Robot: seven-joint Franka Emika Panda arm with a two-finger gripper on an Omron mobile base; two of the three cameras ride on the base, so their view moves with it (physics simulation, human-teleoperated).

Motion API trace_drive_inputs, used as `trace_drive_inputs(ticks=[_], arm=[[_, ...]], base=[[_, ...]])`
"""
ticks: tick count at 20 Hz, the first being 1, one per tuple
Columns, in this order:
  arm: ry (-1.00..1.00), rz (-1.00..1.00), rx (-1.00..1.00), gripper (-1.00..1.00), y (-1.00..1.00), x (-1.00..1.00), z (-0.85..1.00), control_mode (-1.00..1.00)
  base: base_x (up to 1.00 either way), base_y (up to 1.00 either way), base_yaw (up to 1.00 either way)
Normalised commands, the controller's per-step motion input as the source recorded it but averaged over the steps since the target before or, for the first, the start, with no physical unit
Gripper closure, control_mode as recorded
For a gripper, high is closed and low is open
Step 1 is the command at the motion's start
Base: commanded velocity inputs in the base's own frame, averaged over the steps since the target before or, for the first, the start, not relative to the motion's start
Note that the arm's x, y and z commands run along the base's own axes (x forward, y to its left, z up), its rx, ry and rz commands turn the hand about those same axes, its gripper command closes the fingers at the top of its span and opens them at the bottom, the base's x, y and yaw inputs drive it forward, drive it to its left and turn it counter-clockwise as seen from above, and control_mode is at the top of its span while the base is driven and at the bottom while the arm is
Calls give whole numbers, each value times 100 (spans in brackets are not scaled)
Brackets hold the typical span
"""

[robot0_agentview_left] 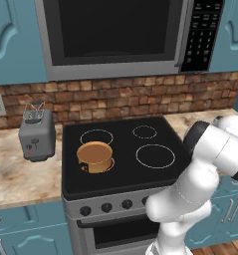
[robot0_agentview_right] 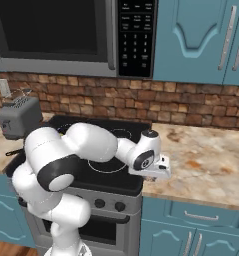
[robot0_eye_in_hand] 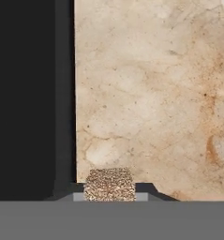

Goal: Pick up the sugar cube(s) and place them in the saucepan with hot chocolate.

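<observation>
A grey toaster (robot0_agentview_left: pixel 37 134) stands on the marble counter (robot0_agentview_left: pixel 18 174) at far left, beside the black stove (robot0_agentview_left: pixel 121 149). On the stove's front-left burner sits the orange-copper saucepan (robot0_agentview_left: pixel 95 157), its hot chocolate (robot0_agentview_left: pixel 95 151) a flat tan-brown surface within the rim. To the right, the white arm (robot0_agentview_left: pixel 200 174) bends over the stove's right front corner. In the right base view the arm reaches low to the right, its hand hanging over the stove's right edge where the counter begins. There the end effector (robot0_agentview_right: pixel 161 174) points down; its fingers are not plainly seen. In the hand view a speckled brown sugar cube (robot0_eye_in_hand: pixel 110 184) sits at the bottom centre, apparently clamped between the finger tips, over the counter just beside the stove's edge.
</observation>
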Motion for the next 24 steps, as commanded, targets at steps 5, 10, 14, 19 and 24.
trace_drive_inputs(ticks=[5,10,14,19,24], arm=[[-23,0,0,100,92,-13,88,-100],[-15,0,0,100,97,-18,100,-100],[-1,2,0,100,100,-25,86,-100],[0,0,-21,100,100,-8,46,-100],[13,1,-13,100,100,0,24,-100]], base=[[0,0,0],[0,0,0],[0,0,0],[0,0,0],[0,0,0]])
